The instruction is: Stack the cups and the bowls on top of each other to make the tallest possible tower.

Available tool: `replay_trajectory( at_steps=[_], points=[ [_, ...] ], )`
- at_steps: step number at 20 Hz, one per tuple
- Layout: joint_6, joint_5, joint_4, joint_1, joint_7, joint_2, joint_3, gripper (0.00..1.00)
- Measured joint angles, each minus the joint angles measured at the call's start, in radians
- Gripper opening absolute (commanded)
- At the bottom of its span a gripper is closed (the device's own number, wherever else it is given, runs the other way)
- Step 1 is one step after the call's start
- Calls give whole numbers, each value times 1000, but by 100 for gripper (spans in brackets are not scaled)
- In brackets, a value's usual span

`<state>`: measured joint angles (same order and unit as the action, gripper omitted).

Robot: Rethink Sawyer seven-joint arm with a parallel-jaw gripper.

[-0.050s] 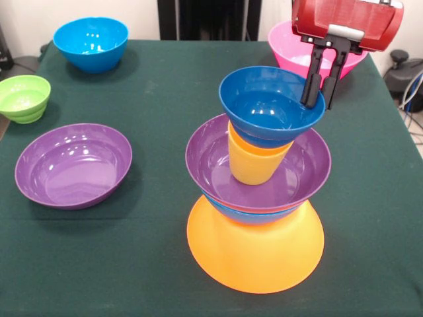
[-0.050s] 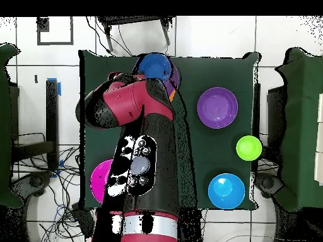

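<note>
Tower (image 1: 256, 191) stands near table's front, at 5 o'clock from centre: inverted yellow-orange bowl (image 1: 255, 254) as base, blue bowl's rim, purple bowl (image 1: 259, 165), orange cup (image 1: 254, 164), dark blue bowl (image 1: 269, 104) on top (five pieces up).

Left, judging by table: second purple bowl (image 1: 73, 165) at 9 o'clock, green bowl (image 1: 24, 98), bright blue bowl (image 1: 90, 43) at 11, pink bowl (image 1: 291, 47) at 1.

Gripper (image 1: 318, 98): jaws narrow, straddling top bowl's rim at 2 o'clock, seemingly pinching it.

Arm (image 2: 135, 126) covers part of the tower (image 2: 156, 66); its tool seems hidden.
</note>
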<state>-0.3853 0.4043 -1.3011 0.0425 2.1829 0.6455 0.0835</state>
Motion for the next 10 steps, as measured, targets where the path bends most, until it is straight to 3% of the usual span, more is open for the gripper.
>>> replay_trajectory(
  at_steps=[10],
  points=[
    [0, 1, -13, -6, 0, 10, -11, 0]
  ],
)
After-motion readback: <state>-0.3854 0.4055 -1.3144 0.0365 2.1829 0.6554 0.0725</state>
